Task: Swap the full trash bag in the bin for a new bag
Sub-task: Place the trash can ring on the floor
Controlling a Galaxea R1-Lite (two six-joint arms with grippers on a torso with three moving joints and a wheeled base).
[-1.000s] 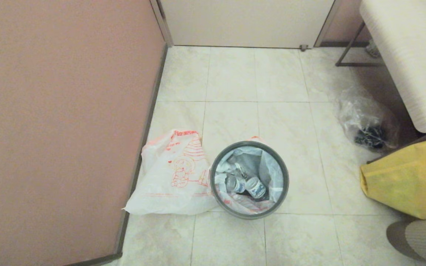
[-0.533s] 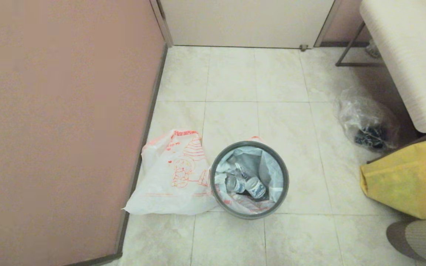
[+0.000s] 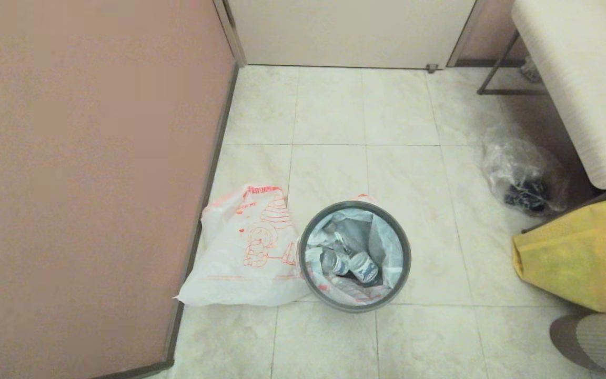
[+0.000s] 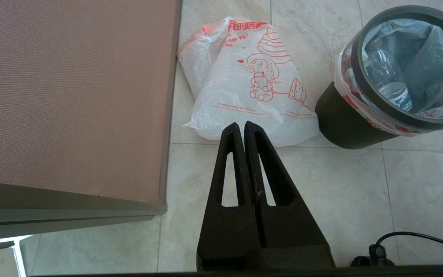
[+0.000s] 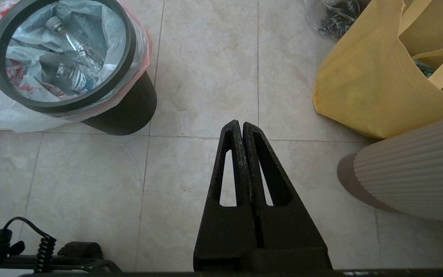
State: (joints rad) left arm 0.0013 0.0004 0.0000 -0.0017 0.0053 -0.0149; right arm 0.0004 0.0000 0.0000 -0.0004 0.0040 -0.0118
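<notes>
Tiled floor (image 3: 329,110) holds the bin (image 3: 354,256) with the full trash bag (image 3: 382,247) inside. Both the left gripper (image 4: 242,125) and right gripper (image 5: 240,124) hang above the floor near the bin, fingers pressed together, holding nothing. Beside the bin lies the new bag (image 3: 245,252).

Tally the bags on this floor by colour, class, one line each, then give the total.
White: 2 - the full trash bag lining the bin, the new bag beside it
Clear: 1
Yellow: 1
Total: 4

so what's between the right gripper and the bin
Only bare floor tile, as the right wrist view shows. The right gripper, shut, hangs over the tiles, apart from the bin, which holds the full trash bag.
</notes>
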